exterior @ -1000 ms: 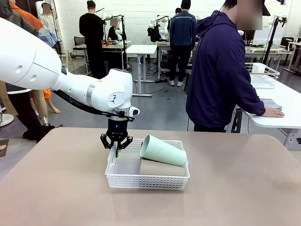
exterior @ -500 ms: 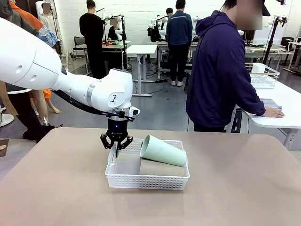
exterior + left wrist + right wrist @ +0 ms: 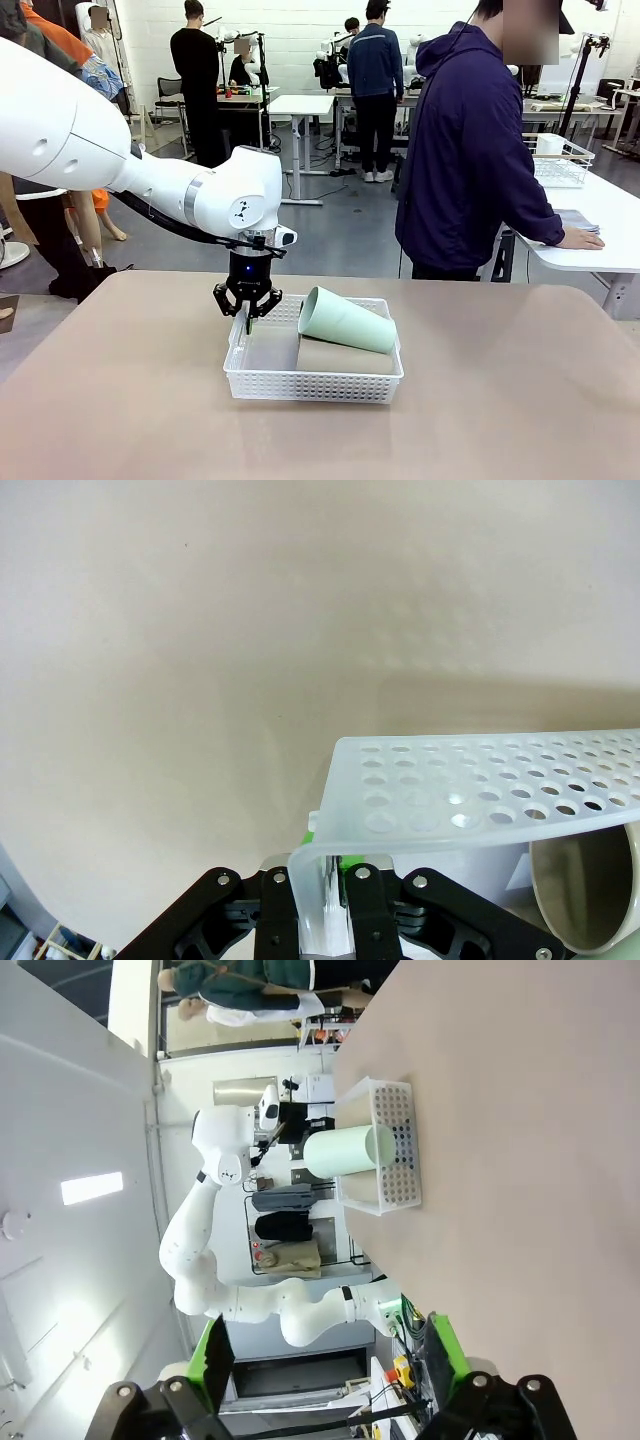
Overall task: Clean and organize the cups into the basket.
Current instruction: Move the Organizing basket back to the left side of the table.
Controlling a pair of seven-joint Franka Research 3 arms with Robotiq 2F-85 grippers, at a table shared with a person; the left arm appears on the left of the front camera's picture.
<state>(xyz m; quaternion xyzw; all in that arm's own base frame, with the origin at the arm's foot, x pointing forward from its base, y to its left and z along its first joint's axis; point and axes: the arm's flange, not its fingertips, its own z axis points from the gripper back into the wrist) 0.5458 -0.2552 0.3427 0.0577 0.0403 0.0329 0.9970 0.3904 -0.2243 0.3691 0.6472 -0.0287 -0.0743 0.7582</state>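
Observation:
The white lattice basket [image 3: 315, 386] sits mid-table. Inside, the mint green cup [image 3: 346, 320] lies on its side, tilted across tan-brown cups [image 3: 345, 357] that lie flat beneath it; I cannot tell how many. My left gripper [image 3: 247, 308] is shut on the basket's left wall. In the left wrist view its fingers [image 3: 365, 912] pinch the rim of the perforated wall [image 3: 480, 790], and the mint cup's open mouth [image 3: 590, 900] shows behind it. My right gripper [image 3: 330, 1385] hangs open and far from the basket [image 3: 395, 1145] and the mint cup [image 3: 345, 1150], holding nothing.
A person in a dark blue jacket [image 3: 470, 150] stands at the far side, turned away, with a hand [image 3: 580, 238] on a side table at the right. A metal wire basket [image 3: 555, 160] stands on that table. Bare tabletop [image 3: 500, 400] surrounds the white basket.

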